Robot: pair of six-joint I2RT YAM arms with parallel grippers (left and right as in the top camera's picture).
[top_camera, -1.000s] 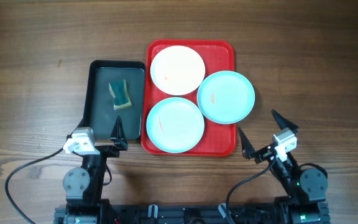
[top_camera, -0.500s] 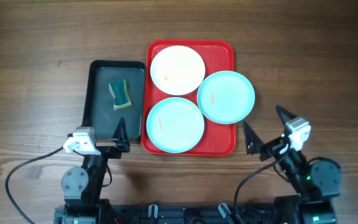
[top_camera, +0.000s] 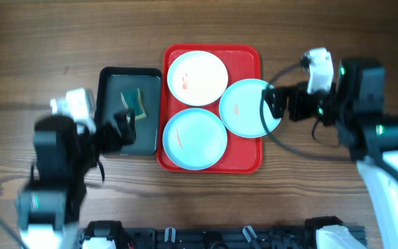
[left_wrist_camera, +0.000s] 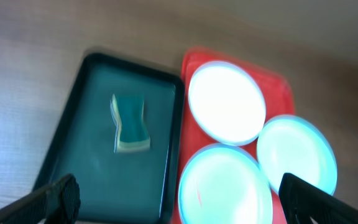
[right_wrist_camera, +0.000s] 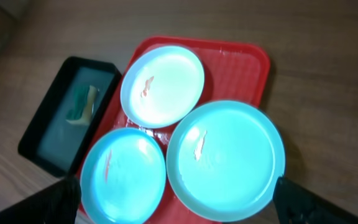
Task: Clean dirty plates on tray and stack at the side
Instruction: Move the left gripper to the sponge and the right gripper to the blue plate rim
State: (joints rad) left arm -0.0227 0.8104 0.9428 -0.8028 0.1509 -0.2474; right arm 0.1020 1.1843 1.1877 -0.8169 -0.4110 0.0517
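Brown wooden bench [top_camera: 47, 41]. Left jaws parted, right jaws parted and nearer: above pale blue round plate [top_camera: 240, 111] overhanging bright red rectangular plastic tray's [top_camera: 247, 59] right rim.

The left arm [top_camera: 50, 162] is reaching forward on its own side, and the left tool [top_camera: 119, 126] is holding its fingers spread wide, gripping nothing. In the left wrist view its dark fingertips [left_wrist_camera: 58, 200] are showing at the bottom corners. The right arm [top_camera: 368, 121] is stretching further forward and bending inward, with the right tool [top_camera: 275, 105] likewise gaping wide and holding nothing.
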